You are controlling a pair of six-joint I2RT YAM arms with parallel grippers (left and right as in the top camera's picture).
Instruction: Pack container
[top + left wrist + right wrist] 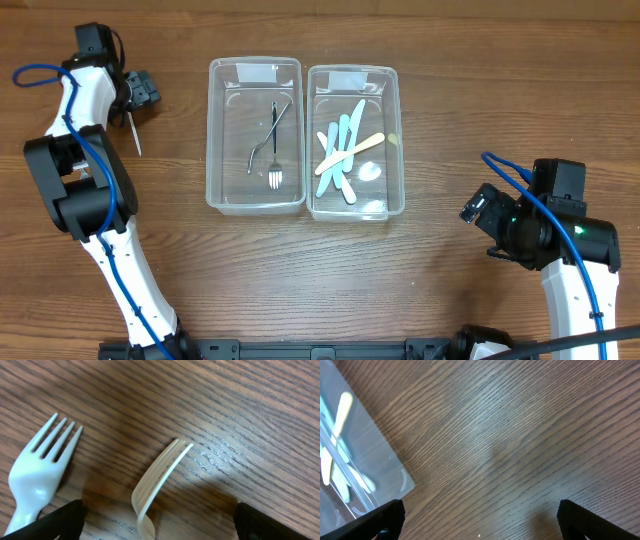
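The table [450,300] carries a left container [215,130] and a right container [398,130], both holding cutlery. The right hand [483,225] gapes wide, empty. The left hand [145,95], well apart from the containers, is spread wide, gripping nothing, straddling a cream plastic fork [157,477] that stands on edge. Closing could topple it or snag the white fork [37,472] nearby.

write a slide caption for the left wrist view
left gripper open above a white plastic fork and a cream plastic fork on the table
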